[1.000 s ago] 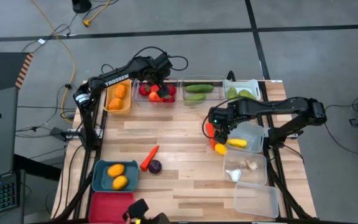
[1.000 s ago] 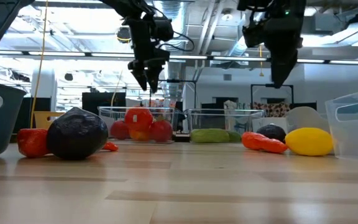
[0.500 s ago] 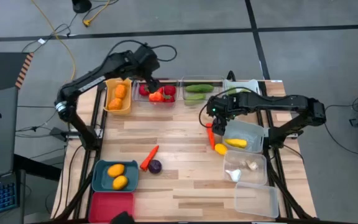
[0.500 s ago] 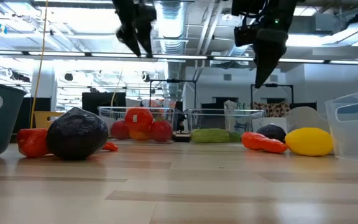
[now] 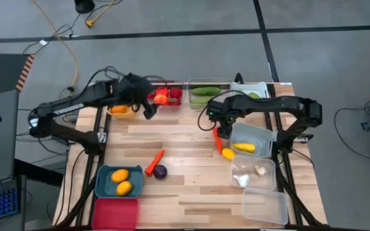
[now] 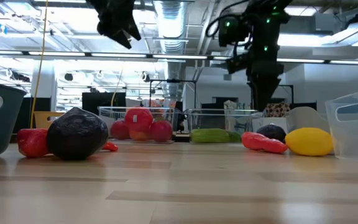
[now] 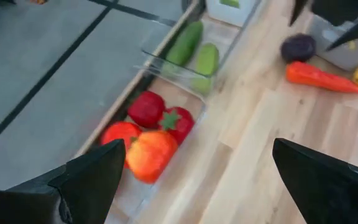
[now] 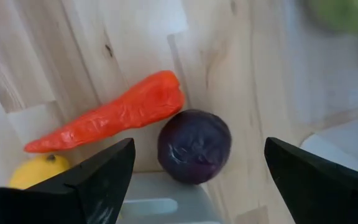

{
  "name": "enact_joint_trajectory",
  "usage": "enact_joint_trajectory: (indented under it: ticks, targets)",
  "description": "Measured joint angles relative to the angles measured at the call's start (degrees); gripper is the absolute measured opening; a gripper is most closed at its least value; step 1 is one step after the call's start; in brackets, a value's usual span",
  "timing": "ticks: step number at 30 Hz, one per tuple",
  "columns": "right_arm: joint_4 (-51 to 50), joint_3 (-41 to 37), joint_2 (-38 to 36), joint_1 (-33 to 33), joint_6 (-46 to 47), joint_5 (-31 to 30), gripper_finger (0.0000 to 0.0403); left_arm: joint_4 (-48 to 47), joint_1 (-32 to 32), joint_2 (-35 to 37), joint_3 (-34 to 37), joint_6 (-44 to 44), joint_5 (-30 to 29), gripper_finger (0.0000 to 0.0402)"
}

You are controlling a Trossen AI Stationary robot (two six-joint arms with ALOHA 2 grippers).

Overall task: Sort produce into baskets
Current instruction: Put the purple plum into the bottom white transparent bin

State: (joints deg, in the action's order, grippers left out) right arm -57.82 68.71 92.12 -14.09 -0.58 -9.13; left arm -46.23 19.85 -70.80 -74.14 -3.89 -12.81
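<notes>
My right gripper [image 8: 199, 144] is open, pointing down above a dark purple round fruit [image 8: 194, 146] that lies on the table by an orange carrot [image 8: 110, 112] and a yellow lemon [image 8: 39, 171]. Its fingers stand on either side of the fruit without touching it; in the high view, my right gripper [image 5: 216, 122] hides the fruit. My left gripper [image 5: 148, 109] is open and empty, high above the table near the clear bin of red produce [image 7: 148, 130]. A second purple fruit [image 5: 160, 172] and an orange piece [image 5: 154, 162] lie mid-table.
Along the far edge stand an orange-yellow bin [image 5: 122, 110], a clear bin of cucumbers [image 5: 204, 93] and a white bin [image 5: 252, 93]. Three clear bins [image 5: 254, 140] line the right side. A teal bin [image 5: 117, 181] and a red bin [image 5: 115, 213] stand near left.
My left gripper has risen from over the red-produce bin and drawn back toward the table's left and near side, staying open. My right gripper has gone toward the far-left, rolled, and sunk toward the purple fruit beside the carrot.
</notes>
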Motion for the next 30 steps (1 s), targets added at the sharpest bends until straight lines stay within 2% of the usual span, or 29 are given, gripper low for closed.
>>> enact_joint_trajectory:
  ticks: [5,9,13,18,23,30]
  targets:
    - [-1.2,0.0,4.0,0.0,-0.1,0.0,0.0385,3.6,-2.7,3.3,7.4,-2.9,-0.1,0.0396]
    - [-2.3,0.0,6.8,0.0,-0.1,0.0,0.0385,5.2,-3.8,3.5,10.5,-4.4,-0.2,0.0396]
    - [-3.4,0.0,8.8,0.0,-0.1,-1.1,0.0384,6.5,-4.4,2.5,11.5,-5.2,-0.3,0.0396]
    - [-3.8,0.0,10.7,0.0,0.0,-5.8,0.0384,9.5,-5.2,2.4,12.2,-5.2,-0.4,0.0396]
    - [-3.9,0.0,11.4,-0.3,-0.1,-6.0,0.0382,10.7,-5.6,2.2,12.5,-5.2,-0.2,0.0396]
    - [-3.9,0.0,11.3,-0.9,0.1,-6.0,0.0341,10.9,-6.4,2.2,12.5,-5.4,0.1,0.0396]
